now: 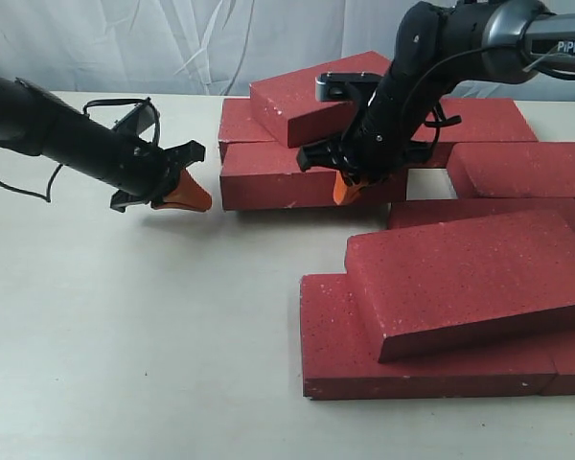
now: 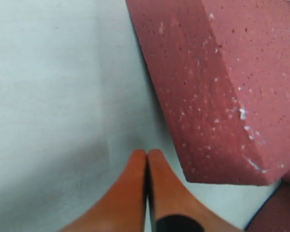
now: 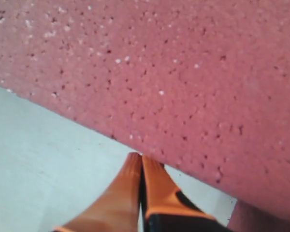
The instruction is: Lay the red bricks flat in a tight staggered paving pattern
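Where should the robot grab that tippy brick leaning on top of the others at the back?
Probably its raised right end, pinched across the thin way, top face and underside. The leaning brick looks propped at the right clear of the flat bricks below, so a finger could slip under. Come in from the right, where the right gripper is nearest.

Pale matte tabletop [image 1: 125,316], crinkled whitish backdrop sheet [image 1: 172,43] behind.
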You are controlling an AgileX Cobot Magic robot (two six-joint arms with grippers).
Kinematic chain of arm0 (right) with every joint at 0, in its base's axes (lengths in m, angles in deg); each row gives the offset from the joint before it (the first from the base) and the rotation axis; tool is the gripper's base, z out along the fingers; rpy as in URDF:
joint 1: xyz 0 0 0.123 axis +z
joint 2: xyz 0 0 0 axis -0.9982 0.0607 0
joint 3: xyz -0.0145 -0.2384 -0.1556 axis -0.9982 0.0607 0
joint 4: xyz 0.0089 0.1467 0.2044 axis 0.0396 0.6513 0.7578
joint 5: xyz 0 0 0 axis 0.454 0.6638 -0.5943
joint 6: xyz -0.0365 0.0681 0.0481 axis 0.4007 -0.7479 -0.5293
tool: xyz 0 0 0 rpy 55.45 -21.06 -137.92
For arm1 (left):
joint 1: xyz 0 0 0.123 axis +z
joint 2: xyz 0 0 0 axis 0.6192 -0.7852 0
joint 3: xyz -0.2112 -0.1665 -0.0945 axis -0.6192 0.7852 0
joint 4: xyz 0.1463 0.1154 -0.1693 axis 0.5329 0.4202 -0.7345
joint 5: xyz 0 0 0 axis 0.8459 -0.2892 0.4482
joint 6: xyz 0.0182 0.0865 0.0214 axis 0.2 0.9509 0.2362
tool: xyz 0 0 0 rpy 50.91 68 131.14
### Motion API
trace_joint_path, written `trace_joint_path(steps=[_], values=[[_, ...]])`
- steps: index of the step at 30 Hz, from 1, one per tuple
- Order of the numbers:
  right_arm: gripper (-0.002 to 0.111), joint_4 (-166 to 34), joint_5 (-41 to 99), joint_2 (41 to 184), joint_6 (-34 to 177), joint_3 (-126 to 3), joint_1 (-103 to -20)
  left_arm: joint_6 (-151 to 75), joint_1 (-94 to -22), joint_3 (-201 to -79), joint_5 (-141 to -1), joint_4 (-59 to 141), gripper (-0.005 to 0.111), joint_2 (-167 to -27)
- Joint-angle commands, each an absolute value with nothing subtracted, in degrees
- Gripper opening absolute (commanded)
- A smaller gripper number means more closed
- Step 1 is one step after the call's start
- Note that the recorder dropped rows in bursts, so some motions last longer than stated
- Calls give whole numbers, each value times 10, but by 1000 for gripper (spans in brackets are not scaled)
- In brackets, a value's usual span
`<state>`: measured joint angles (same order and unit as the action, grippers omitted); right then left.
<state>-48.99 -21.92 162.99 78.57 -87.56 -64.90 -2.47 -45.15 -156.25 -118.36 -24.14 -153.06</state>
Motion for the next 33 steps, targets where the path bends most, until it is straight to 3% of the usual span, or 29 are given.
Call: trace_joint_path(steps=[1, 22, 33], values=[[-1, -500, -201, 1649, 785, -877, -651, -27, -452, -1565, -1191, -246, 0, -1525], [-1, -500, -263, 1572, 779, -877, -652, -27, -452, -1565, -1185, -246, 0, -1525], [-1, -527, -148, 1570, 721, -877, -717, -38, -452, -1565, -1180, -238, 0, -1525]])
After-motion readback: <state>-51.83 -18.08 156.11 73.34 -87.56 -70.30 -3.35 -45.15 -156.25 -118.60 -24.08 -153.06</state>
